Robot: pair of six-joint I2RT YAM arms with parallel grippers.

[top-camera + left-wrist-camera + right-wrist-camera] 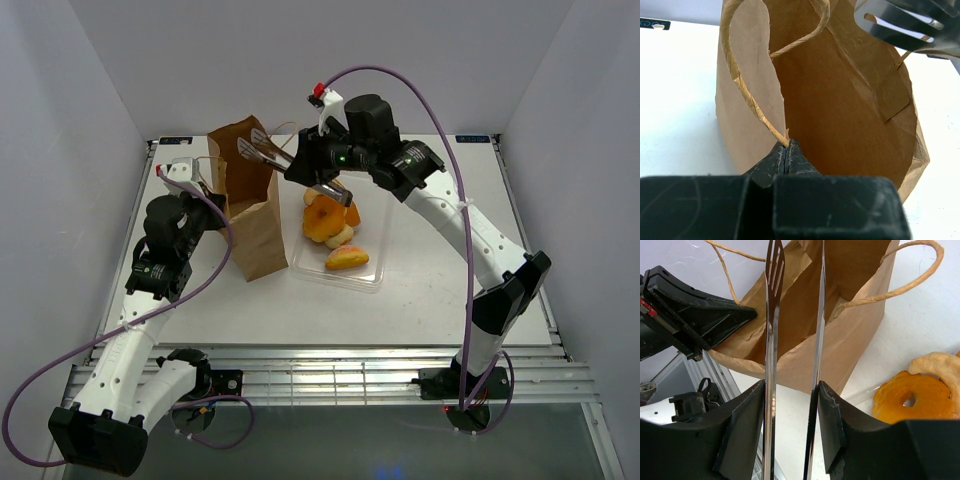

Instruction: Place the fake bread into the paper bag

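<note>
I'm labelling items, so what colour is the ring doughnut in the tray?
The ring doughnut is golden orange; the right wrist view shows it best.

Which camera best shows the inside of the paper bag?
Left wrist: it looks straight into the paper bag, showing its inner walls. Top external shows the bag whole, its mouth partly covered by the tongs. Right wrist sees the mouth behind the tongs.
</note>
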